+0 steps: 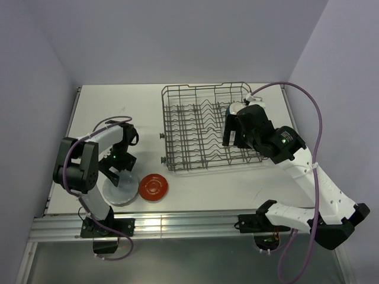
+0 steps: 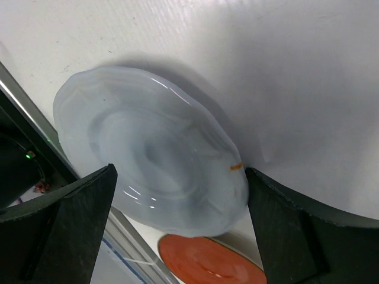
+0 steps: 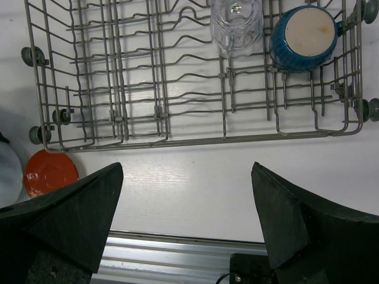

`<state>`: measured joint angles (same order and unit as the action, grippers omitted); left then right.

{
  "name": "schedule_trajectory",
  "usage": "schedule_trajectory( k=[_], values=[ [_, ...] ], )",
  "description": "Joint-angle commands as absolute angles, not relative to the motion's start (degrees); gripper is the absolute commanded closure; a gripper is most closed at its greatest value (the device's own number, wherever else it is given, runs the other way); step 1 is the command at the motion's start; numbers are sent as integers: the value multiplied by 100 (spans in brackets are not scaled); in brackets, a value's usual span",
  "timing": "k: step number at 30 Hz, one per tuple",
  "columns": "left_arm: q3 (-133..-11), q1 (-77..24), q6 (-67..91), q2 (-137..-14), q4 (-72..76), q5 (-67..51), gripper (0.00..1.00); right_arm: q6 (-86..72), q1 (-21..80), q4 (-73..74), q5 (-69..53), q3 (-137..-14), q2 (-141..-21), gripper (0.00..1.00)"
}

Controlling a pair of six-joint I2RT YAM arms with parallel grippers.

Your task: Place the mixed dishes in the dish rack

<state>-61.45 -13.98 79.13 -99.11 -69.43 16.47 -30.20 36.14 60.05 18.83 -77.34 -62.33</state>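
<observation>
The pale blue-grey plate (image 2: 148, 154) lies on the table near the front edge (image 1: 120, 190). My left gripper (image 2: 180, 201) is open above it, one finger on each side of its far rim. The red-orange plate (image 1: 153, 187) lies just right of it, and also shows in the left wrist view (image 2: 207, 263) and the right wrist view (image 3: 50, 173). The dish rack (image 1: 201, 127) holds the clear glass tumbler (image 3: 237, 23) and the dark blue mug (image 3: 303, 38), which is bottom up. My right gripper (image 3: 186, 201) is open and empty above the rack's near right part (image 1: 232, 139). The cream bowl is out of view.
A metal rail (image 1: 177, 225) runs along the table's front edge, close to both plates. The rack's side wheels (image 3: 31, 56) stick out on its left. Walls close in the table at the left and back.
</observation>
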Motion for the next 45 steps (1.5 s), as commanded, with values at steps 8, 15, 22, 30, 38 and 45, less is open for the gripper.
schedule_trajectory(
  k=[8, 15, 22, 30, 38, 45],
  values=[
    [-5809, -1371, 7945, -10300, -7022, 1547, 26, -3050, 3639, 5871, 1986, -7770, -6126, 4],
    [-6178, -1371, 7972, -10634, -7198, 1644, 81, -3032, 3639, 5836, 2021, -7752, -6091, 4],
    [-6635, -1371, 8051, -10284, -7567, 1705, 100, -2936, 3639, 5828, 2031, -7664, -6065, 4],
    [-7654, -1371, 7998, -8975, -7875, 1521, 100, -2707, 3639, 5256, 1407, -7295, -5924, 7],
    [-8077, -1380, 7770, -8202, -7866, 1450, 100, -2391, 3648, 4431, 1230, -6917, -5731, 18],
    [-8130, -1380, 7761, -7673, -7866, 1257, 100, -1567, 4252, 3762, 1238, -6882, -5739, 29]
  ],
)
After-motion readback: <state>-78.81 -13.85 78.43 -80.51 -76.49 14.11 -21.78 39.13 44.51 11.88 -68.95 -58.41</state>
